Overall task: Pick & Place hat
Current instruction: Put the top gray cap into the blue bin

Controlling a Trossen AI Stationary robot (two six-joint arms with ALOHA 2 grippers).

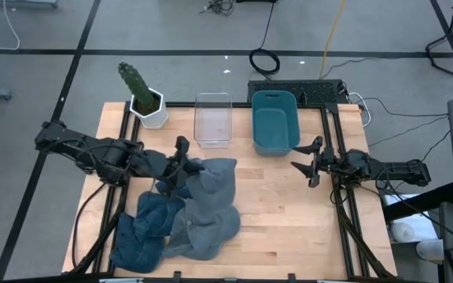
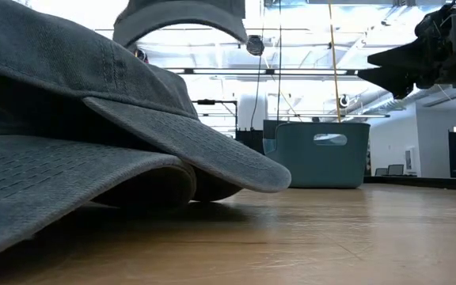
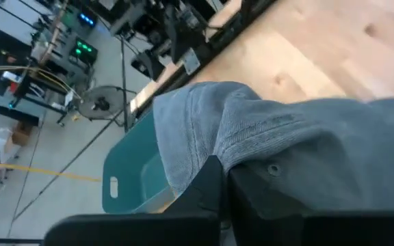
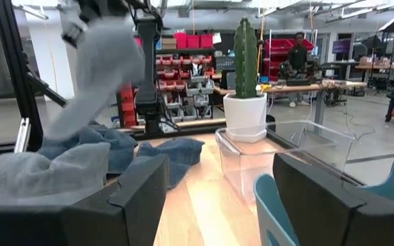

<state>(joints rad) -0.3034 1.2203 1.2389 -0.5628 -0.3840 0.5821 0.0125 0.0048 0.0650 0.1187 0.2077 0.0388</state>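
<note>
My left gripper [image 1: 184, 167] is shut on a grey hat [image 1: 215, 177], raised above the middle of the table; the same hat shows at the top of the low view [image 2: 180, 20] and hanging in the right wrist view [image 4: 98, 65]. Below it a pile of grey and blue hats [image 1: 175, 228] lies on the wood, filling the low view's foreground [image 2: 93, 134]. My right gripper [image 1: 305, 162] waits open at the table's right side, touching nothing. My left gripper pinches a fold of the grey hat's cloth [image 3: 252, 171] between its two fingers [image 3: 207, 188], coming from the table's left and slanting down. The hat is lifted above the pile and droops from the fingers toward the table's right.
A clear bin [image 1: 213, 118] and a teal bin [image 1: 274, 119] stand side by side at the far edge, with a potted cactus [image 1: 146, 98] at the far left corner. Bare wood [image 1: 289, 212] lies right of the pile. A person [image 4: 297, 58] stands far off in the room.
</note>
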